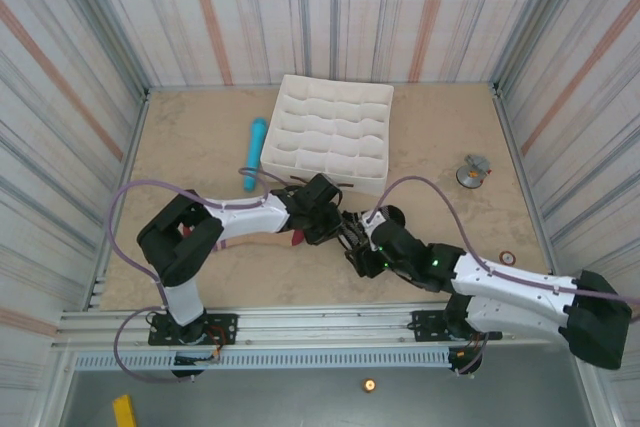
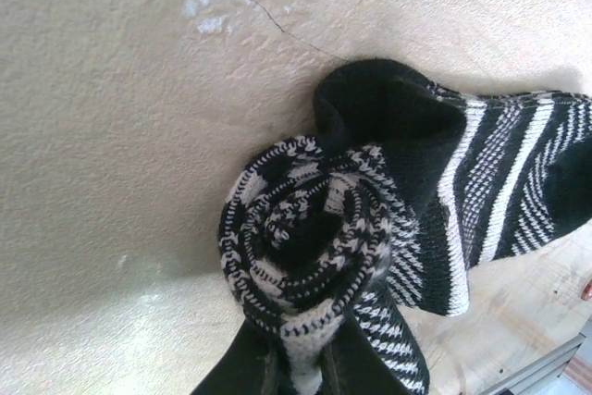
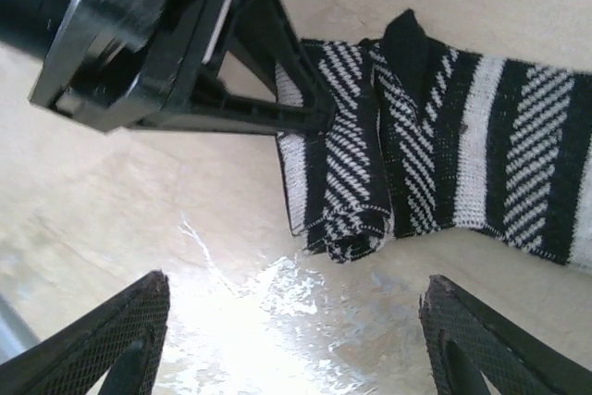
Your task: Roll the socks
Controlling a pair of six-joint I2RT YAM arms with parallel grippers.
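Clamping the black sock (image 2: 370, 228) near the tray (image 1: 335, 82), left gripper (image 2: 301, 349) faces spread right gripper (image 3: 296, 293)

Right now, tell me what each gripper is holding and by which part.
The left gripper is shut on the black striped sock, pinching its rolled-up end. The right gripper is open and holds nothing.

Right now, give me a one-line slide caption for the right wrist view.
Left gripper pinches the rolled end of the black, white-striped fabric sock on the beige table; right gripper hangs open nearby.

White arms (image 1: 245, 213) carry black joints (image 1: 182, 239), lilac cables (image 1: 160, 184), textured black jaws.
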